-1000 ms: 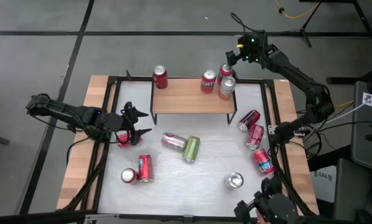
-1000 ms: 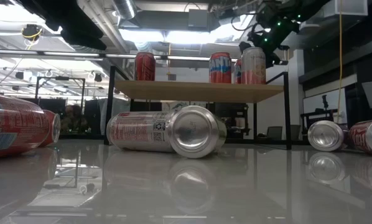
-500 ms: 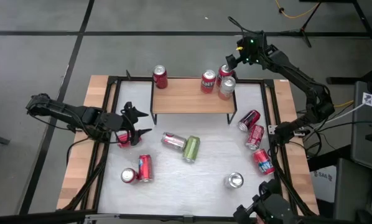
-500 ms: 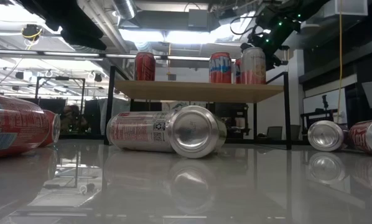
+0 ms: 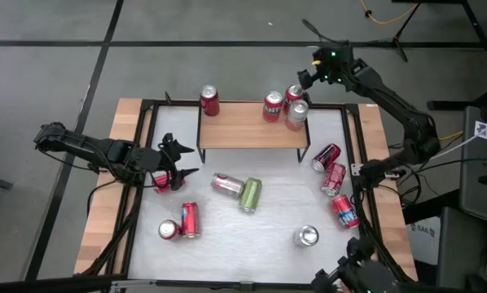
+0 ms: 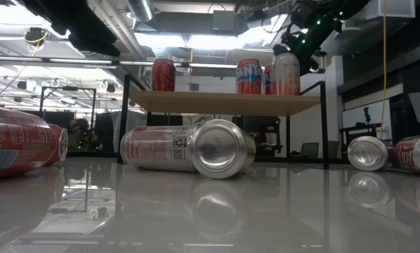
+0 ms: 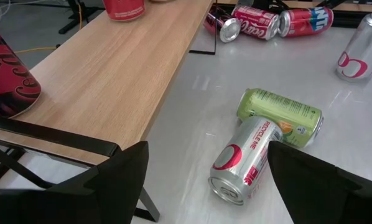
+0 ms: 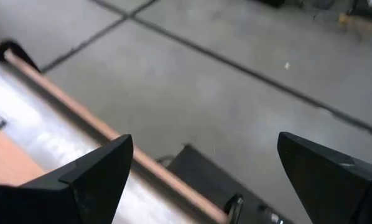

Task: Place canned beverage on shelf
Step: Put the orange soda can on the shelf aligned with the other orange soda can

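Four cans are standing on the shelf (image 5: 247,126): one (image 5: 209,100) at its left end, three (image 5: 285,107) clustered at its right. Nine more are waiting on the table (image 5: 276,213), most lying down. Judging by this, the job is under halfway. Above the shelf's right corner, the right gripper (image 5: 307,75) is hanging empty, jaws wide apart. At the table's left edge, the left gripper (image 5: 178,161) is sitting with jaws apart, holding nothing.
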`<state>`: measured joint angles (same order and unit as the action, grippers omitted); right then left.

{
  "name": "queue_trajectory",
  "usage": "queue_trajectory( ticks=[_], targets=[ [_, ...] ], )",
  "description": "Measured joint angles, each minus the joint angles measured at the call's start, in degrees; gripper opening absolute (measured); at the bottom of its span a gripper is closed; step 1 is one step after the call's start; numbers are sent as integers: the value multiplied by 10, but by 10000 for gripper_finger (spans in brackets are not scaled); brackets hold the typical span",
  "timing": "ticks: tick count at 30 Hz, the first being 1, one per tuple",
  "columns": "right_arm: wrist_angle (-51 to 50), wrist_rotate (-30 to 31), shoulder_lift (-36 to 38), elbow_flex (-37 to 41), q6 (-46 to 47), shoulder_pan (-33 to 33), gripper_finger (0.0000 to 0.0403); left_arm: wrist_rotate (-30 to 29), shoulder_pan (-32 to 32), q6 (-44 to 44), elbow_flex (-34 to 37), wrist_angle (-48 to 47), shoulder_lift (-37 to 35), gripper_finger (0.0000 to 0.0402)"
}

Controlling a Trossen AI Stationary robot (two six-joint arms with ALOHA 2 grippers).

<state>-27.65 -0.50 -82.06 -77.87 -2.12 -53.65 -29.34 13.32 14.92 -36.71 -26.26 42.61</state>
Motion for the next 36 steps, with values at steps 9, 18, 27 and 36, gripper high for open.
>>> queue_trajectory(
  ticks=[9,18,27,36],
  targets=[
    [51,-113,50,0,9,14,390,0,0,0,0,0,0,320],
    [51,-154,66,-1,-6,160,390,0,0,0,0,0,0,320],
    [36,69,64,-1,-75,294,390,0,0,2,0,1,0,320],
    [-1,129,55,-1,-72,303,390,0,0,2,0,3,0,320]
  ],
)
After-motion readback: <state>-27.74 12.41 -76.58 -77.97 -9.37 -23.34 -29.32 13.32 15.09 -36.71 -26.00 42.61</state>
